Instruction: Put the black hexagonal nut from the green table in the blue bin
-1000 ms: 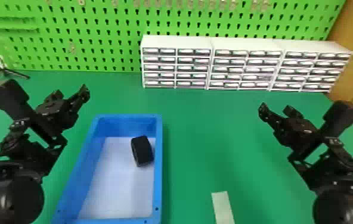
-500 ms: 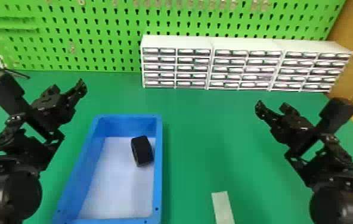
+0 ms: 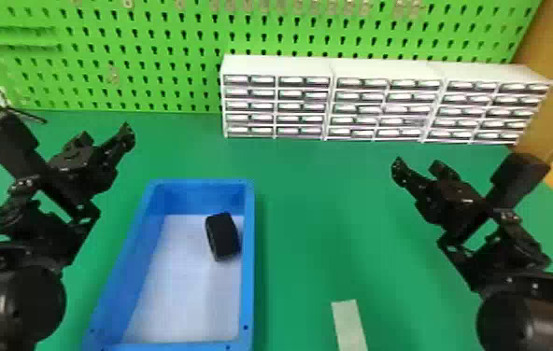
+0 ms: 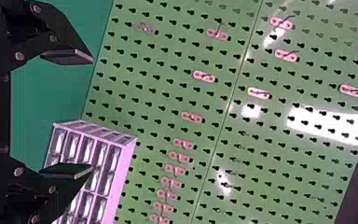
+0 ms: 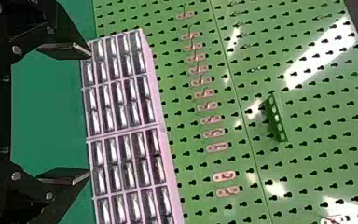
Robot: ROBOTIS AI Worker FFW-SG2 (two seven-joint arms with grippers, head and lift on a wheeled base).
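My left gripper is over the table's left part, up and to the left of the blue bin. In the left wrist view this gripper stands open, its two fingers wide apart and nothing between them. The black hexagonal nut lies inside the bin, against its right wall. Off to the right of the bin, over the green table, is my right gripper. Seen from its own wrist, the right gripper is likewise open and holds nothing.
White drawer cabinets line the table's back edge in front of a green pegboard. A pale strip lies on the table near the front, to the right of the bin. A thin black stand is at the back left.
Both arms have shifted slightly: the left one moved a little outward to the left, while the right one moved slightly to the left and back. The nut and bin have kept their places.
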